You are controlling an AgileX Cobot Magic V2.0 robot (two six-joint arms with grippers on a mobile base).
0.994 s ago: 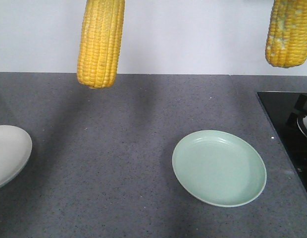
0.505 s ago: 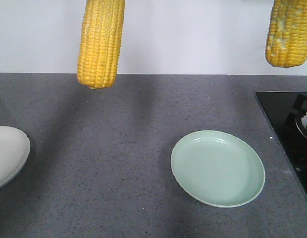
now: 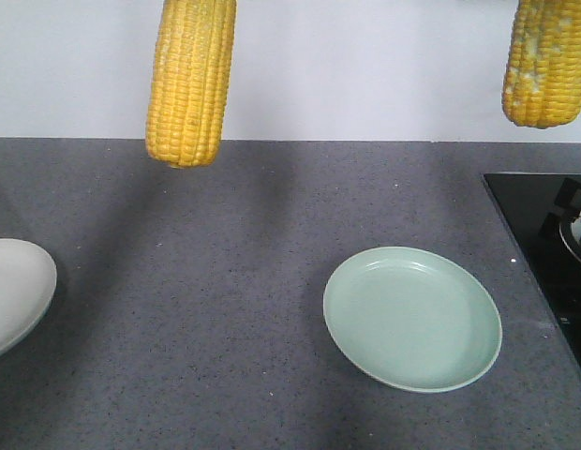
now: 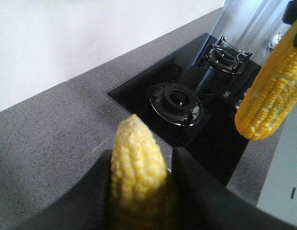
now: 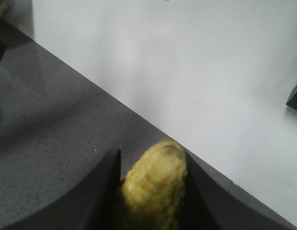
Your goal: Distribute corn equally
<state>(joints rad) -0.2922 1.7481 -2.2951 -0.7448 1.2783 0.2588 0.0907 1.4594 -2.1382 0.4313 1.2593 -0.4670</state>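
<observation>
Two cobs of corn hang high over the grey counter in the front view. The left cob points down from the top edge, and the cob with whitish patches hangs at the top right. Both grippers sit above that frame. In the left wrist view my left gripper is shut on the pale yellow cob, whose tip sticks out past the black fingers. The patched cob hangs to the right there. In the right wrist view my right gripper is shut on its cob.
A pale green plate lies on the counter right of centre, with nothing on it. A white plate is cut off by the left edge. A black gas hob with burners fills the right side. A white wall runs behind.
Both plates and the hob sit slightly further left in the front view than a second ago. The two cobs hang where they were.
</observation>
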